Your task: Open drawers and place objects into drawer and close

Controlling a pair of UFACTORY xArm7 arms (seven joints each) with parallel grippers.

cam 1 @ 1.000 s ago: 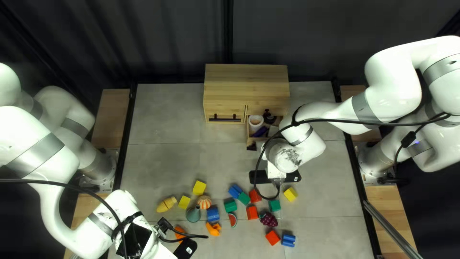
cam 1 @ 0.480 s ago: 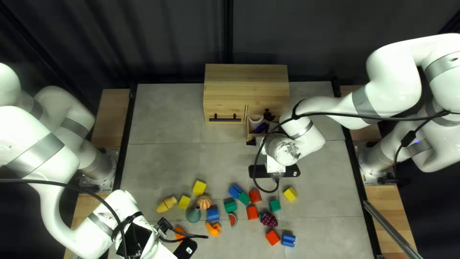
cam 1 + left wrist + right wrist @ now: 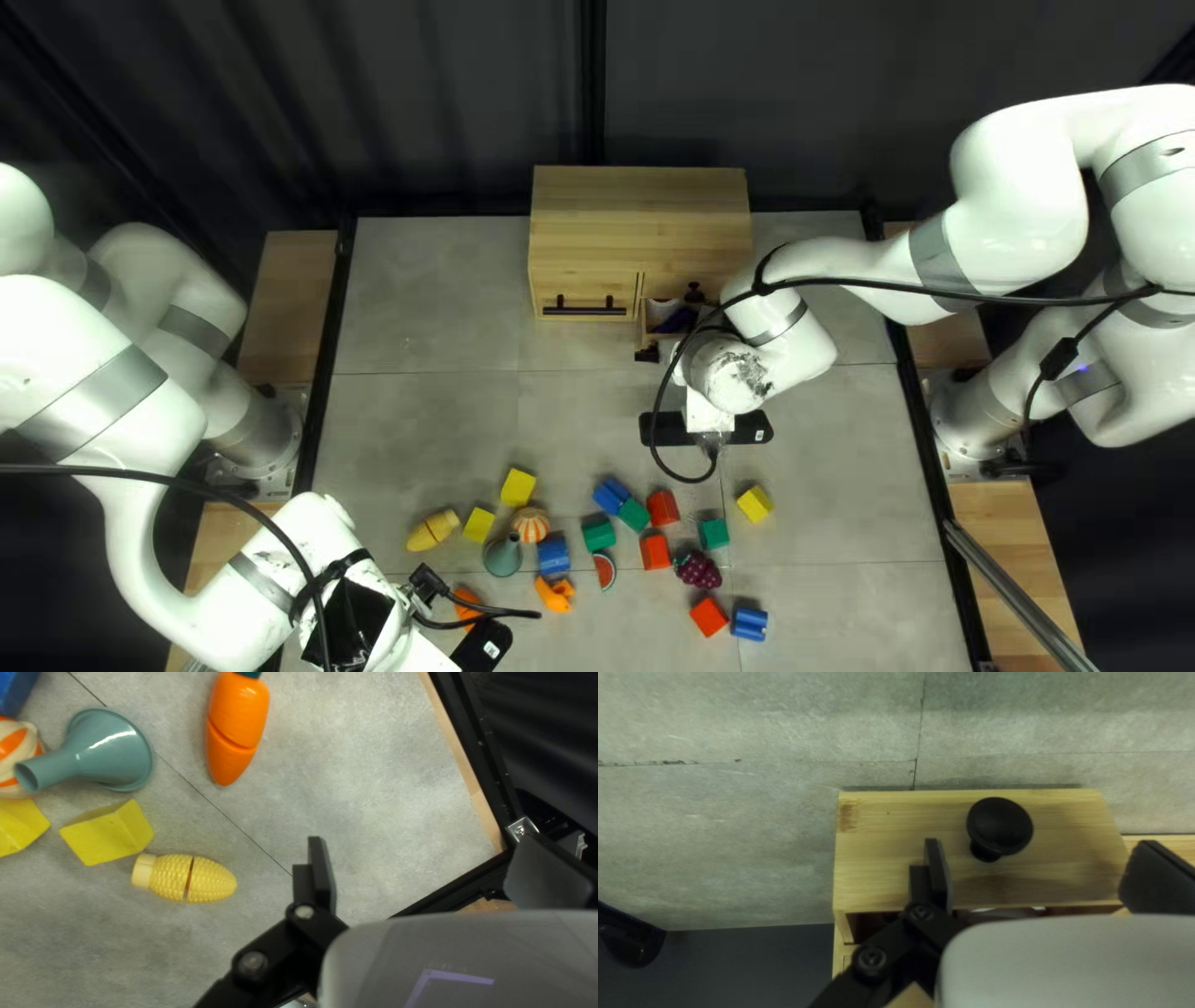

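Grey bench [image 3: 436, 436]; at twelve o'clock, an open drawer [image 3: 878, 858]. Right claw [image 3: 1041, 845], spread wide, empty, faces its knob [image 3: 999, 824], likely for closing. Left claw [image 3: 422, 840], fingers apart, empty, hangs at seven, probably leaving room.

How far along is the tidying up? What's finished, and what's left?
Partly done: a drawer is open, with a purple thing inside. Both end effectors, left and right, are open and empty; the drawer's black knob shows between the right one's fingers, ungripped. Left: closing that drawer, and perhaps first stowing toys like the corn and carrot.
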